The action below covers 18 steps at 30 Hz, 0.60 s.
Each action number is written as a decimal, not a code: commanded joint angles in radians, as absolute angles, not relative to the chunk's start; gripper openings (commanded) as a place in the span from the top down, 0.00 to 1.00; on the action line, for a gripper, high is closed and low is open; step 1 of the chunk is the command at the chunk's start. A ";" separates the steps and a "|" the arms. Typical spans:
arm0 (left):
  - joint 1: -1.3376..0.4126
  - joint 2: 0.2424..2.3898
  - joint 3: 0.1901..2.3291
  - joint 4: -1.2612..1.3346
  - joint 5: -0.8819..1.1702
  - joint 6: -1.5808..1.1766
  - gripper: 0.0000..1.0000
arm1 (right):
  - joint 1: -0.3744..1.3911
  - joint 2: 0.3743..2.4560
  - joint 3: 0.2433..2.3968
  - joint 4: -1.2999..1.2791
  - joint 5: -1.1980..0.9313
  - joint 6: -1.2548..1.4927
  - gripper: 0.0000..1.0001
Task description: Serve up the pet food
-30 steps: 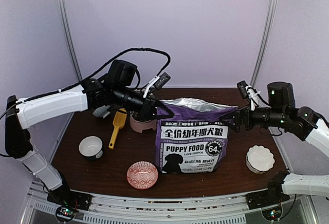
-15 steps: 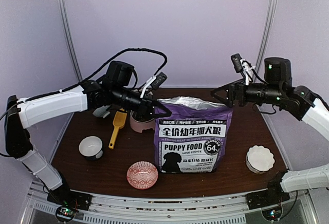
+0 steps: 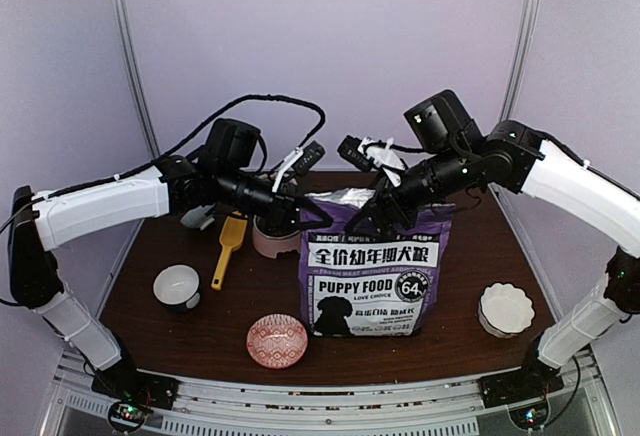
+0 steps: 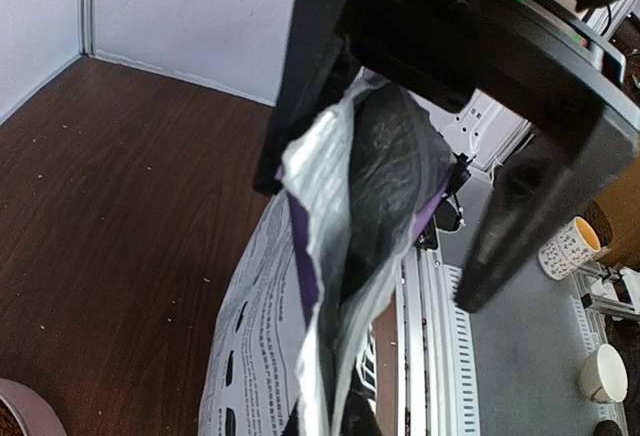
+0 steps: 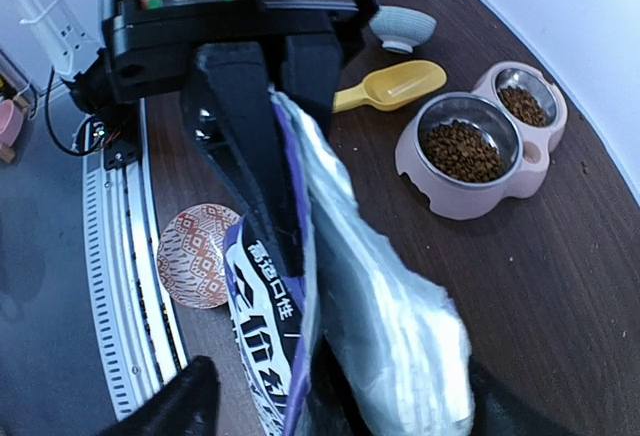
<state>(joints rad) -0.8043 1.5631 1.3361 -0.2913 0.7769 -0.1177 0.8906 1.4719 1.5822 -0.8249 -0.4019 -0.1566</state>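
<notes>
The purple pet food bag (image 3: 372,266) stands upright at the centre of the overhead frame on the brown desk (image 3: 455,351). Its long axis is vertical, its printed face is turned toward the bottom edge of the frame, and its silver-lined mouth points up. The crumpled top edge runs left to right across the frame. The left gripper (image 3: 308,218) reaches in from the left, and its jaws are clamped tight on the bag's upper left corner. The right gripper (image 3: 368,221) comes down from the upper right onto the top edge. Its jaws are spread wide, one on each side of the foil lip, and grip nothing. The left wrist view looks into the mouth, where only dark lining shows. The kibble (image 5: 462,151) that can be seen lies in the two steel cups of a pink double feeder (image 3: 277,239), which sits just left of the bag behind the left gripper. A yellow scoop (image 3: 229,246) lies beside the feeder on its left, handle toward the bottom of the frame, and a grey bowl (image 5: 403,26) sits beyond it. Lower left is a small white bowl (image 3: 177,287), a red patterned dish (image 3: 277,341) sits at the bottom centre near the bag's foot, and a white scalloped bowl (image 3: 505,308) is at lower right. All three stand apart from the bag.
</notes>
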 commanded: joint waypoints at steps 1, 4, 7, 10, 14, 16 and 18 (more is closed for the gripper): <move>-0.797 1.501 1.336 -0.235 0.795 -0.078 0.97 | 0.908 1.477 1.609 -0.921 -0.222 -0.224 0.40; -0.796 1.483 1.326 -0.224 0.827 -0.068 0.87 | 0.908 1.459 1.606 -0.920 -0.187 -0.233 0.69; -0.797 1.462 1.318 -0.221 0.841 -0.055 0.78 | 0.908 1.436 1.596 -0.912 -0.222 -0.238 0.84; -0.796 1.455 1.320 -0.230 0.859 -0.041 0.74 | 0.908 1.424 1.593 -0.907 -0.262 -0.240 0.92; -0.796 1.476 1.351 -0.315 0.862 0.012 0.68 | 0.909 1.416 1.592 -0.904 -0.287 -0.240 0.93; -0.796 1.482 1.359 -0.336 0.842 0.026 0.68 | 0.909 1.414 1.594 -0.904 -0.303 -0.241 0.93; -0.797 1.483 1.362 -0.345 0.836 0.034 0.69 | 0.908 1.412 1.593 -0.903 -0.310 -0.241 0.93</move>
